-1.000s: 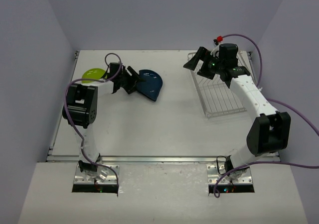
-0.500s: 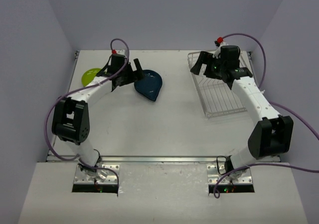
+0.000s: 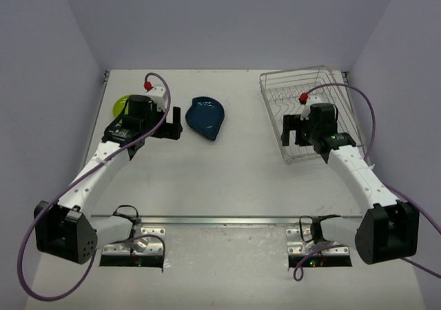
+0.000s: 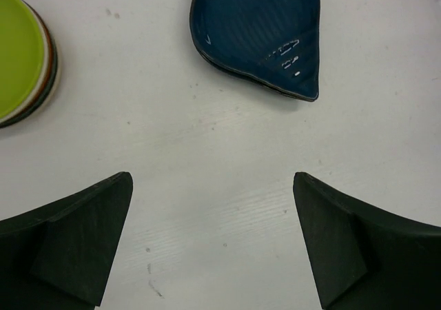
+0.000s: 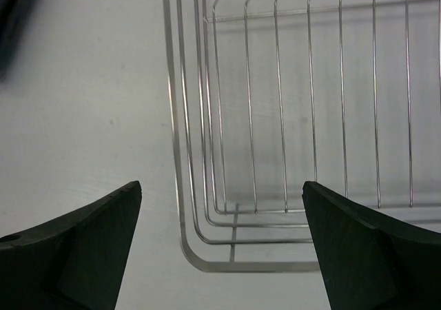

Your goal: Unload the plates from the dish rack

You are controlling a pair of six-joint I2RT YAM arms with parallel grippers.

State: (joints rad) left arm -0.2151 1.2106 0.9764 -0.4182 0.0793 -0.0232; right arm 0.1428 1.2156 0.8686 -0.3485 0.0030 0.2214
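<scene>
The dark blue pointed plate (image 3: pixel 205 116) lies flat on the table at the back middle; it also shows in the left wrist view (image 4: pixel 265 34). The lime green plate (image 3: pixel 120 105) lies at the back left, on top of a stack with orange and dark rims (image 4: pixel 21 62). The wire dish rack (image 3: pixel 275 93) stands at the back right, and no plates show in it. My left gripper (image 3: pixel 173 125) is open and empty over bare table (image 4: pixel 213 241), just left of the blue plate. My right gripper (image 3: pixel 291 132) is open and empty over the rack's near left corner (image 5: pixel 220 241).
The rack's wire corner (image 5: pixel 207 255) and floor bars lie right under my right fingers. A dark blue edge (image 5: pixel 14 14) shows at the top left of the right wrist view. White walls close in the table on three sides.
Both arms have drawn back toward the near side. My left gripper has left the blue plate, which stays on the table. My right gripper has moved from the rack's far end to its near left corner.
</scene>
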